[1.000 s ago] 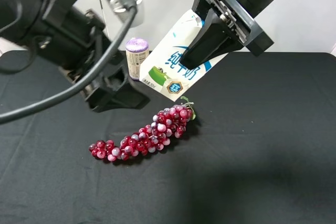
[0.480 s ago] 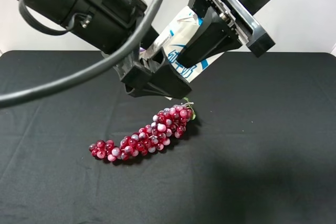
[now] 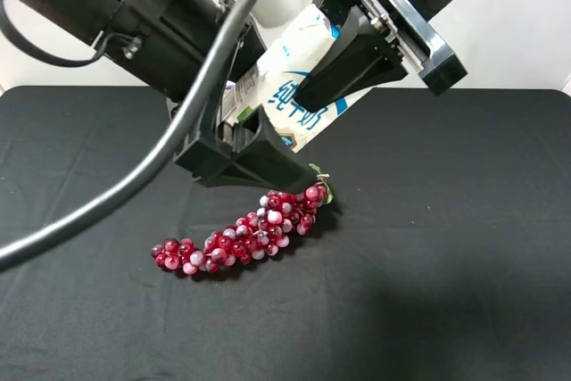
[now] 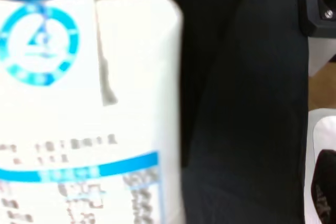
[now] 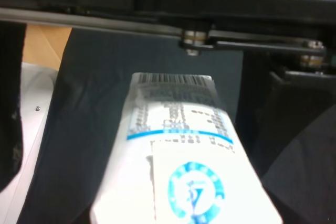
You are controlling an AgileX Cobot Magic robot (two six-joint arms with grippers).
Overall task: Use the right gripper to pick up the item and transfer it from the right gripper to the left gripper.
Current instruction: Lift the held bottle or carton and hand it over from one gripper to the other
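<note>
The black cloth-covered table (image 3: 464, 265) lies below, with a red plastic grape bunch (image 3: 245, 238) nearest me. Above it, the left pincer (image 3: 259, 140) sits at the lower end of the white rectangular drink carton (image 3: 284, 111). Its fingers are apart. The carton hangs off the table, its long axis slanting up toward the right pincer (image 3: 310, 94), which is clamped on its upper end.
</note>
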